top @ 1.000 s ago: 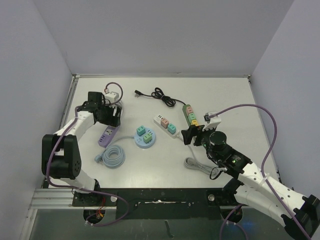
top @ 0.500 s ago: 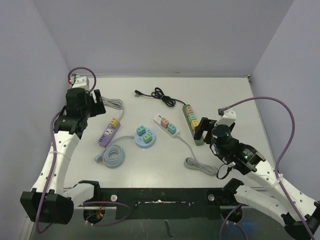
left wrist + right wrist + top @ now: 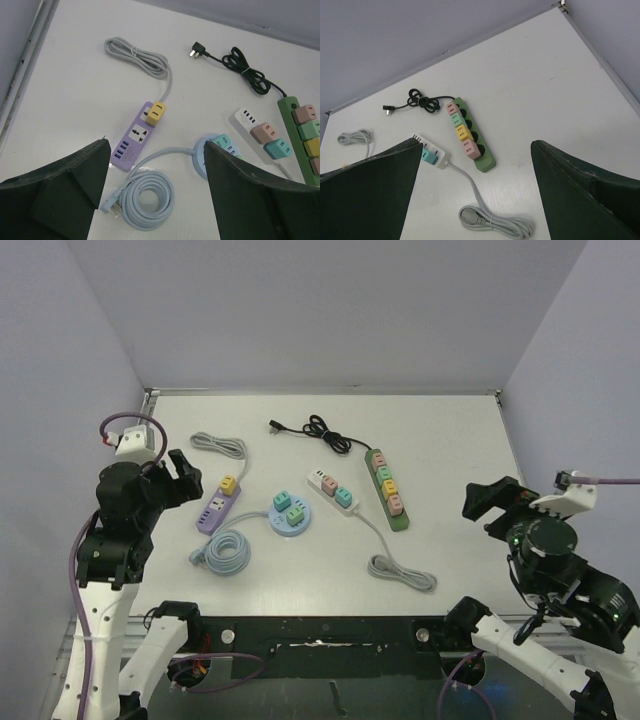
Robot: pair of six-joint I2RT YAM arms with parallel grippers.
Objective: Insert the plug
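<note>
A purple power strip lies at the left with a yellow plug seated in its far end; both show in the left wrist view, strip and plug. A green strip carries several coloured plugs and shows in the right wrist view. My left gripper is open and empty, raised to the left of the purple strip. My right gripper is open and empty, raised to the right of the green strip.
A round blue strip has a coiled blue cable. A white strip trails a grey coil. A black cord and a grey cord lie farther back. Walls stand left, right and behind.
Both arms have drawn back and up from the strips: the left gripper left the purple strip toward the left edge, the right gripper left the green strip toward the right.
</note>
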